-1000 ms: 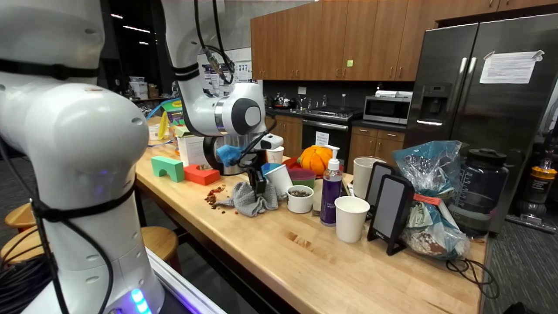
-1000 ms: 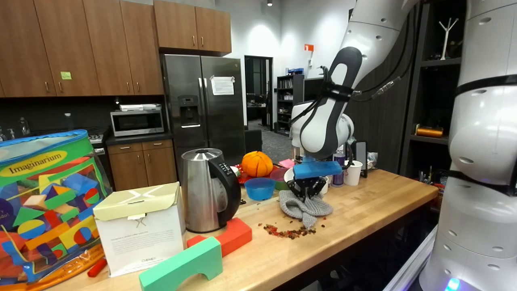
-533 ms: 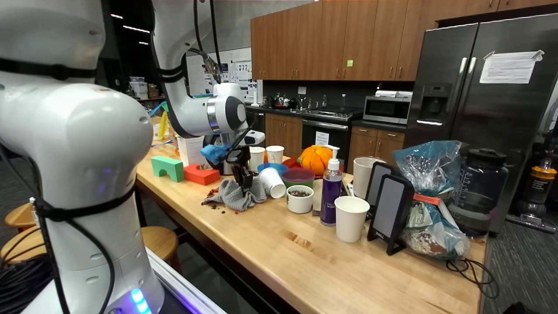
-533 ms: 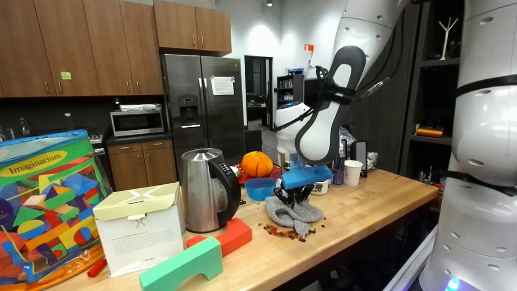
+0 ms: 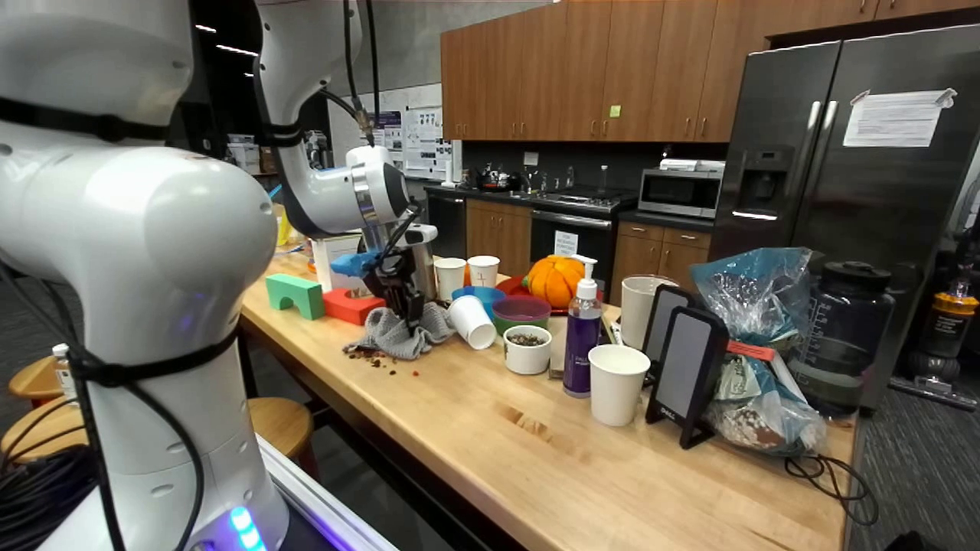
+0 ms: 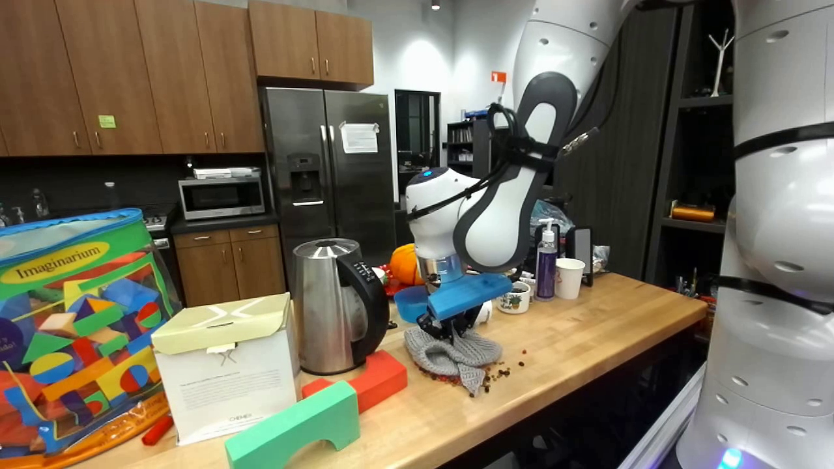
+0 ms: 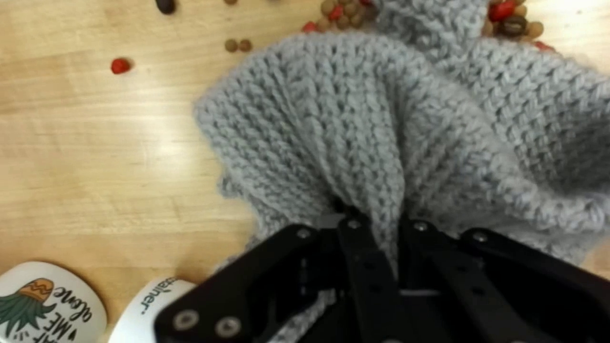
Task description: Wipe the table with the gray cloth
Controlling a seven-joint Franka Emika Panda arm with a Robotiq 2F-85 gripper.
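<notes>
Between jaws, wrist view clearest: cloth (image 7: 391,138)

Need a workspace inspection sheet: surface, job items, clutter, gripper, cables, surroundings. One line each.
Surface: wooden countertop, red and brown bits scattered on it
Job items: gray cloth, rumpled on the countertop, bits along its edge
Clutter: kettle, red block, green arch block, purple pump bottle, tipped white cup, among others
Gripper: pinching a fold of the gray cloth
Cables: cable bundle strapped to the arm; black cord near the countertop's end
Surroundings: refrigerator, microwave, wooden stools
</notes>
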